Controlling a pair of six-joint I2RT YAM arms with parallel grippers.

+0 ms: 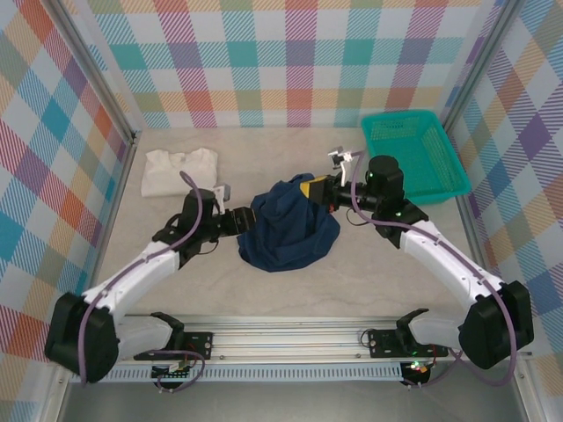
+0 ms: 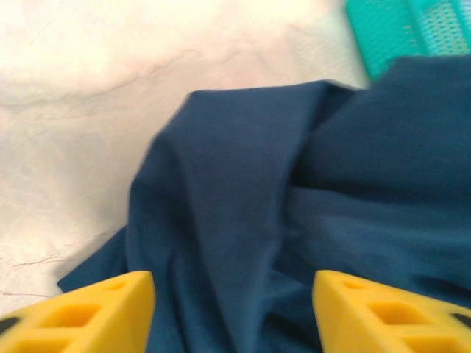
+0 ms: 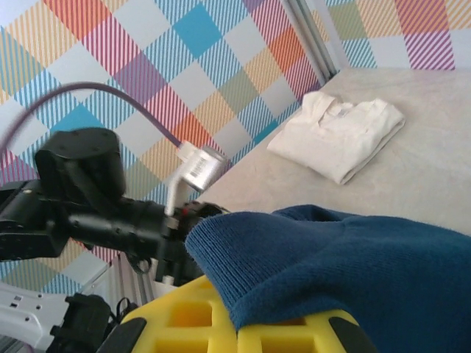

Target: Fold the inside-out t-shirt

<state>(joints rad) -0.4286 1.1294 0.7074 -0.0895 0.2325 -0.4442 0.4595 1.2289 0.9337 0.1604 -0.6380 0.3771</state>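
The inside-out t-shirt [image 1: 288, 230] lay as a crumpled navy heap in the middle of the table [image 1: 369, 281], between the two arms. It was not spread flat, and no sleeve or label could be told apart in the folds.

The right gripper [image 3: 243, 318] was closed on the shirt. In its wrist view a ribbed edge of the cloth went down between the two yellow fingers, and only a small part of that edge seemed to be caught. The left gripper [image 2: 234, 294] was at the left side of the heap with its fingers wide apart. Loose folds of the cloth lay between and in front of them, and nothing was pinched.

In my judgement the folding itself had not begun; the shirt first had to be opened out.

Several things could go wrong from here. The right gripper held little cloth, so a quick pull might draw the ribbed edge out of its fingers. The left gripper faced a thick ridge of folds, so closing there might take several layers at once, and then the heap would rise as one lump instead of spreading. A wide pull to the left could also drag the cloth toward the folded white shirt [image 1: 179, 172], and a pull to the right toward the teal basket [image 1: 413, 154].
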